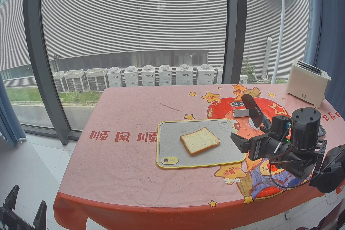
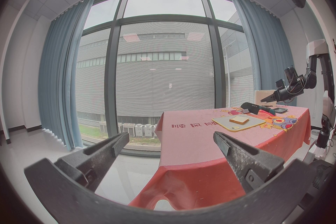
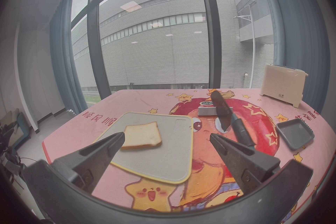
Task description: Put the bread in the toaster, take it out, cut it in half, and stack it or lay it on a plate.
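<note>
Bread point(image 1: 199, 141) is being supported flat by the cutting board point(image 1: 172, 137), well apart from the toaster point(image 1: 307, 82). Left gripper point(image 2: 170, 135) is being held wide open and empty, off the table point(image 2: 196, 154). Right gripper point(image 3: 166, 137) is being held open and empty, the knife point(image 3: 224, 112) lying between board and tray point(image 3: 295, 133).

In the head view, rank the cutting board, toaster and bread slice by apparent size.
1. cutting board, plainly largest.
2. toaster, standing farther from the camera, so its true size may be understated.
3. bread slice, smallest.
</note>
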